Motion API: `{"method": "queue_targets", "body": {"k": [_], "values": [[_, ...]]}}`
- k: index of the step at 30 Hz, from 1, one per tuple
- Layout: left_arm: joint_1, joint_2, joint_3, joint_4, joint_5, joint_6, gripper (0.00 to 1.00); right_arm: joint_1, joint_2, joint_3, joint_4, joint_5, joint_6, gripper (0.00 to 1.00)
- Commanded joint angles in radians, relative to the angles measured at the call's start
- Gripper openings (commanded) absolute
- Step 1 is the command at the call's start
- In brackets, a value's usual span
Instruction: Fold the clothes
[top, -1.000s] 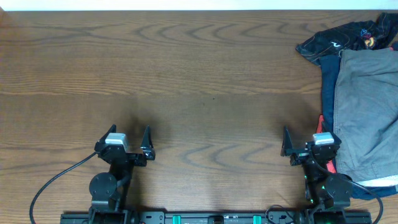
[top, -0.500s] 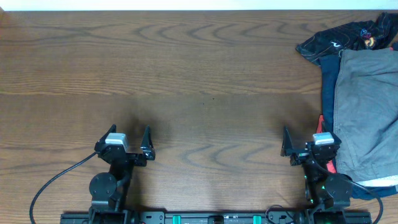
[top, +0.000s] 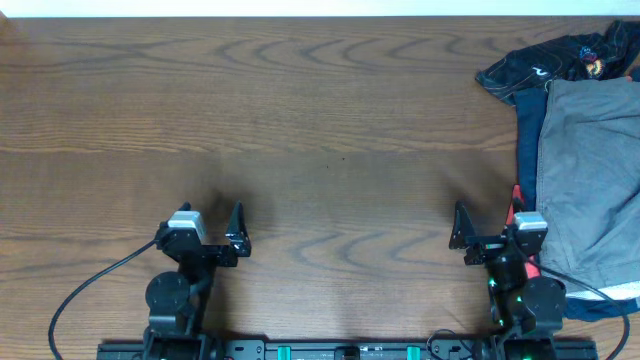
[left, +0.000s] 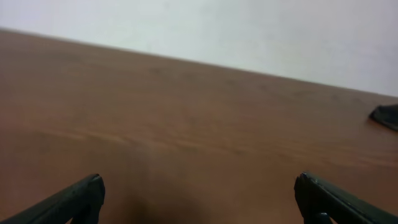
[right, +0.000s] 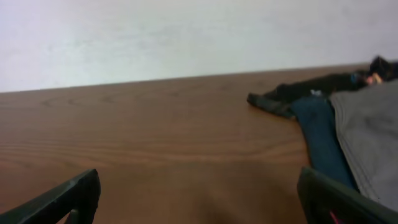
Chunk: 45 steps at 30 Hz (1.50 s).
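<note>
While left gripper (top: 208, 212) and right gripper (top: 488, 218) gape empty, grey shorts (top: 590, 180) run lengthwise along my right edge; left wrist misses them.

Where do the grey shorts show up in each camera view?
Overhead: grey shorts at the right edge, lying over the other clothes.
Left wrist: not in it.
Right wrist: grey shorts at the right edge, below the middle.
Shared landmark: the black printed garment just beyond them. The dark shape at the left wrist's right edge may be the same garment.
</note>
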Motion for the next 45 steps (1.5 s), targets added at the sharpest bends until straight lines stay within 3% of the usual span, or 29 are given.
{"method": "queue_targets", "body": {"k": [1,9,22,29,34,45], "values": [[0.005,0.058,0.053,-0.016,0.064,-0.039,0.98,0.006,0.057,0.050,-0.025,0.058,0.031,0.99],[0.005,0.338,0.321,-0.155,0.089,-0.038,0.98,0.006,0.356,0.290,-0.135,0.165,0.013,0.99],[0.005,0.818,0.720,-0.513,0.089,0.000,0.98,-0.079,1.163,0.937,-0.604,0.188,-0.080,0.99],[0.005,0.902,0.726,-0.513,0.089,0.000,0.98,-0.135,1.396,0.998,-0.451,0.354,-0.080,0.99],[0.005,0.914,0.726,-0.512,0.089,0.000,0.98,-0.209,1.537,0.998,-0.329,0.398,-0.077,0.73],[0.005,0.914,0.726,-0.512,0.089,0.000,0.98,-0.304,1.705,0.998,-0.257,0.398,-0.077,0.56]]}}
